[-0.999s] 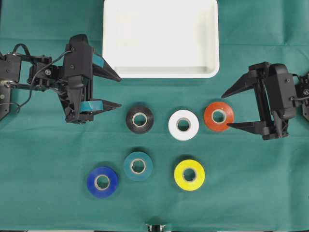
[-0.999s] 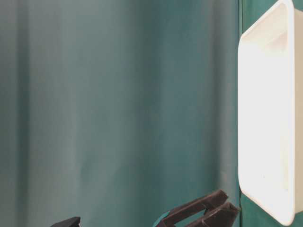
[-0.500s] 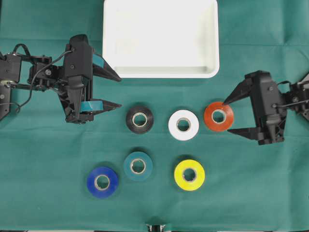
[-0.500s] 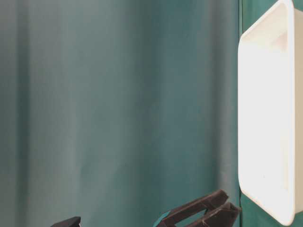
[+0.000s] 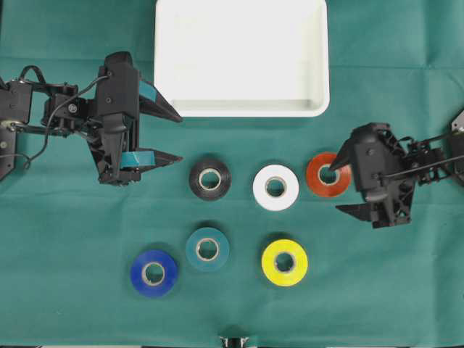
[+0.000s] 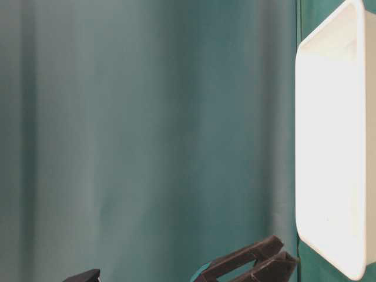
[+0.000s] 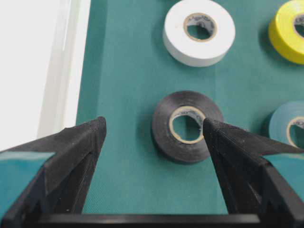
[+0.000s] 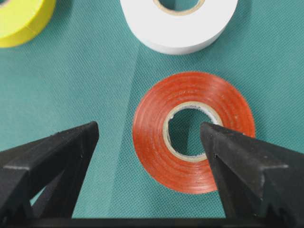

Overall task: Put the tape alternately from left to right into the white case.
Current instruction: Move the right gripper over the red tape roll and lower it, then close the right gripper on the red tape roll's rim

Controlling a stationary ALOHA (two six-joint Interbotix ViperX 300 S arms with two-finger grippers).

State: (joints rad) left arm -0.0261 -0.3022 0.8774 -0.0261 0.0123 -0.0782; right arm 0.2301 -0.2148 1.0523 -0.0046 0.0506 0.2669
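The white case (image 5: 241,58) lies with nothing in it at the back middle. In front of it, flat on the cloth, lie the black (image 5: 210,179), white (image 5: 275,188) and red-orange (image 5: 324,175) tape rolls. Nearer lie the teal (image 5: 207,249), blue (image 5: 154,273) and yellow (image 5: 284,262) rolls. My left gripper (image 5: 180,136) is open, left of the black roll (image 7: 187,152) and holding nothing. My right gripper (image 5: 334,188) is open at the red-orange roll (image 8: 190,90). One fingertip sits over its core hole and the other stands outside the ring.
Green cloth covers the table. The white roll (image 8: 180,28) lies just past the red-orange one, close to my right fingers. The table-level view shows only part of the case, inside included, and parts of both my left fingers (image 6: 247,261).
My right gripper has moved left and down onto the red-orange roll, so that one finger now stands over its hole. The left arm and all rolls are unmoved.
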